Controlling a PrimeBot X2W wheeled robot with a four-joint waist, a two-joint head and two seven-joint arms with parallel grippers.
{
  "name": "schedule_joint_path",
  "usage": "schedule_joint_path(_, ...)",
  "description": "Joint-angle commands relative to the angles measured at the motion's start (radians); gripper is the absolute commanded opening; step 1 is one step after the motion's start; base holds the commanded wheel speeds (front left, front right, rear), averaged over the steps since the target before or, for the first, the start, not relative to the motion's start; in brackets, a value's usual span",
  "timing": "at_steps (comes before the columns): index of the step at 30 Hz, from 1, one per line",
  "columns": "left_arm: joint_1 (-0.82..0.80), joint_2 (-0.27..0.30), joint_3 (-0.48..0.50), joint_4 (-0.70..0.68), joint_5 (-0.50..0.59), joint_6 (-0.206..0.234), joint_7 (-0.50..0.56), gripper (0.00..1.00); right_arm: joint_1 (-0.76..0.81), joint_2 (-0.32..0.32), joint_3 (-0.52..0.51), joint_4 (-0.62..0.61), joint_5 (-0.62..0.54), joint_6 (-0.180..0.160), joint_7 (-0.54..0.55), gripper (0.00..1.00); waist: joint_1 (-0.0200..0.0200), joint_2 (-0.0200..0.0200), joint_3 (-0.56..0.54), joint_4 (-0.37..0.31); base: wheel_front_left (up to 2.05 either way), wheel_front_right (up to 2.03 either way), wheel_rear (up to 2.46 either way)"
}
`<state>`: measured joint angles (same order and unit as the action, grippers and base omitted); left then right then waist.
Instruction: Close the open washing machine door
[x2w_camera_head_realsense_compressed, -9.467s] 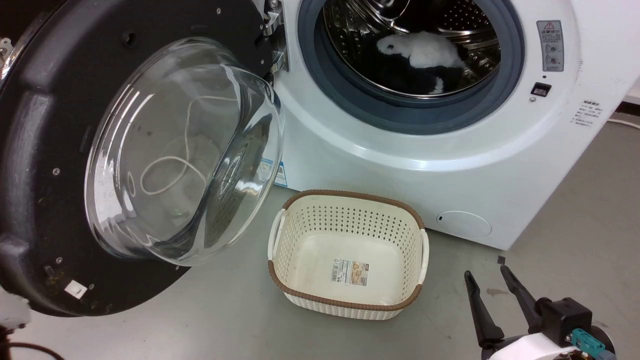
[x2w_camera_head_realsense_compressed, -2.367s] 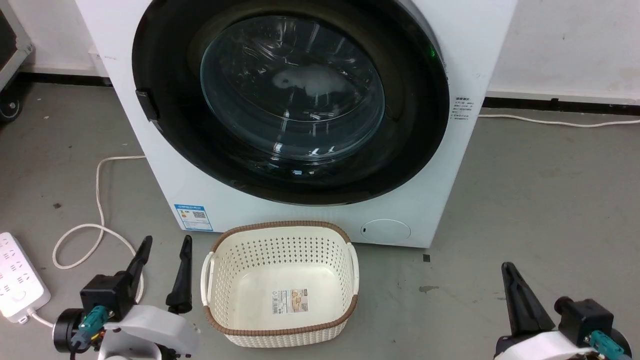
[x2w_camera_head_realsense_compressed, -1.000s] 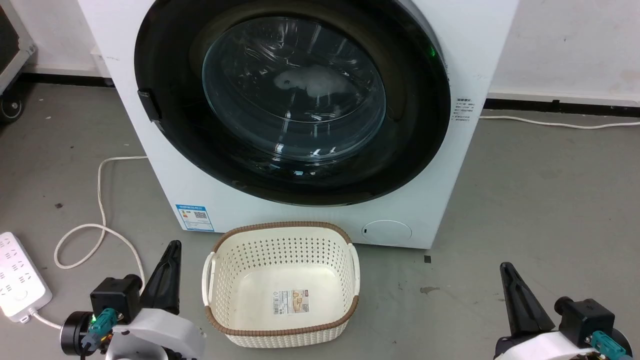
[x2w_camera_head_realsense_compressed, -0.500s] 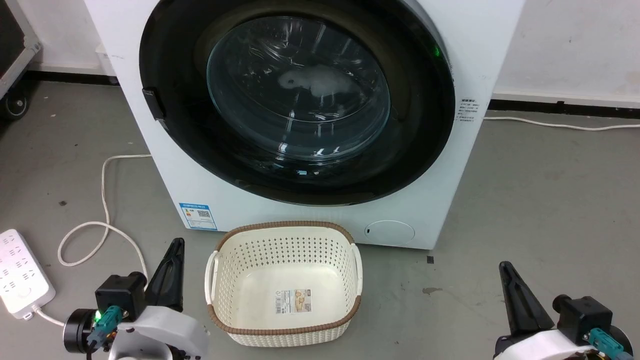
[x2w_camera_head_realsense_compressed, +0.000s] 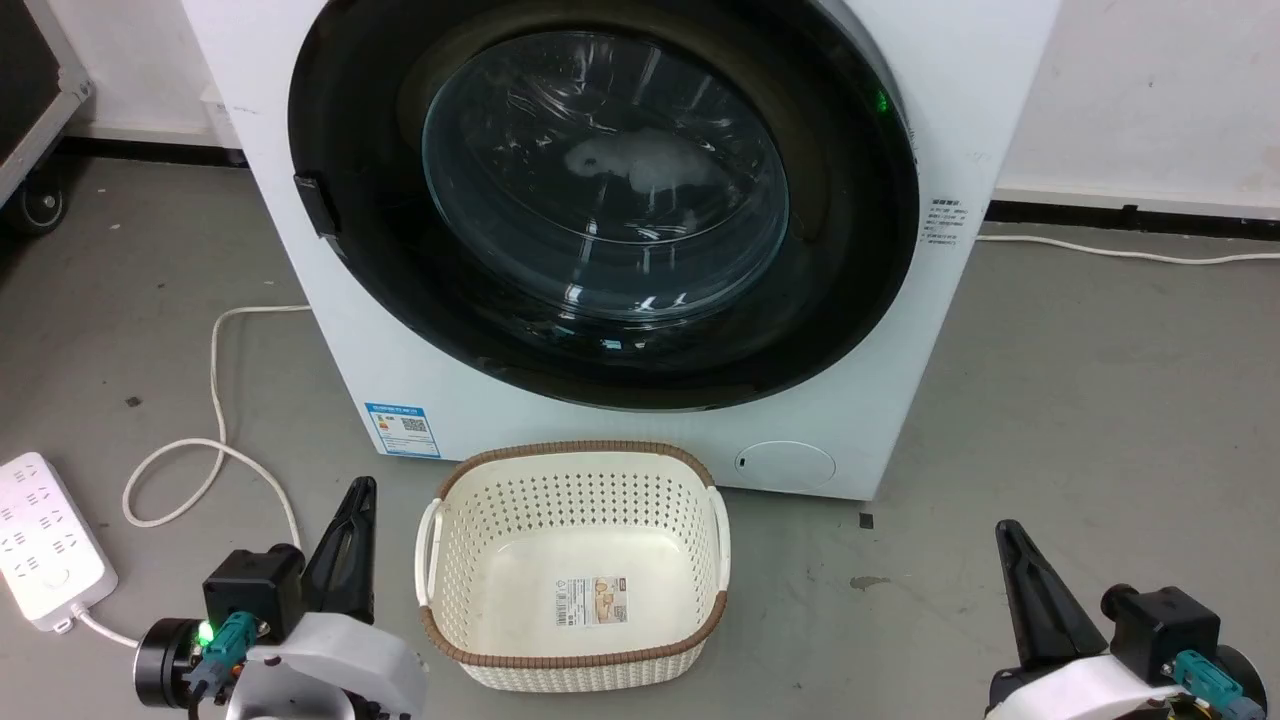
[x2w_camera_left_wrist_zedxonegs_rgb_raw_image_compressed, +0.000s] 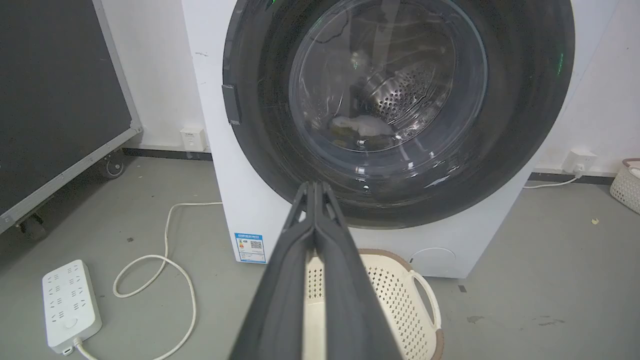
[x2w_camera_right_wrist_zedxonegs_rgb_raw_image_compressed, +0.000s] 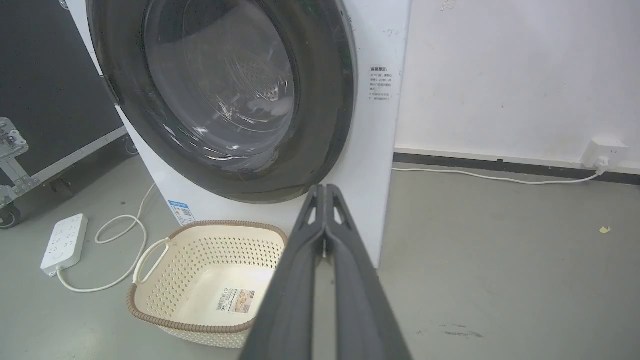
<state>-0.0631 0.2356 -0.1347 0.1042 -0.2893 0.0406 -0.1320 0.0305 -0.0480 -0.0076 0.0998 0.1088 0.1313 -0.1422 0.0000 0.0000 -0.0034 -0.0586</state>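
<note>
floor (x2w_camera_head_realsense_compressed: 1100, 400): grey concrete | wall (x2w_camera_head_realsense_compressed: 1150, 90): white | power strip (x2w_camera_head_realsense_compressed: 45, 540), white cable (x2w_camera_head_realsense_compressed: 213, 390): on floor

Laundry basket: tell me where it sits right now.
In the head view the laundry basket stands on the floor at lower centre, just in front of the washing machine, between the left gripper and the right gripper.

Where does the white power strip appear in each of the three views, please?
Head view: power strip at the left edge, low down, on the floor.
Left wrist view: power strip at the lower left.
Right wrist view: power strip at the left, below the middle.
Shared landmark: the blue sticker low on the washing machine, right of the strip in every view.
</note>
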Motion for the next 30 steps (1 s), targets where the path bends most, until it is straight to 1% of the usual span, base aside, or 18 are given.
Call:
schedule_joint_path(1,0.012,-0.006,0.007,-0.006,0.014,-0.005,0.004,0.00,-0.008,-0.001,0.001,-0.008,-0.009,0.000,0.005,0.00,0.0000,0.0000,0.000,0.001,0.00,0.00,0.00)
schedule_joint_path(30,0.029,-0.065,0.049,-0.038,0.104,-0.017,0.046,0.00,-0.016,-0.001,0.003,-0.038,-0.041,0.000,0.050,0.00,0.0000,0.0000,0.001,0.020,0.00,0.00,0.00)
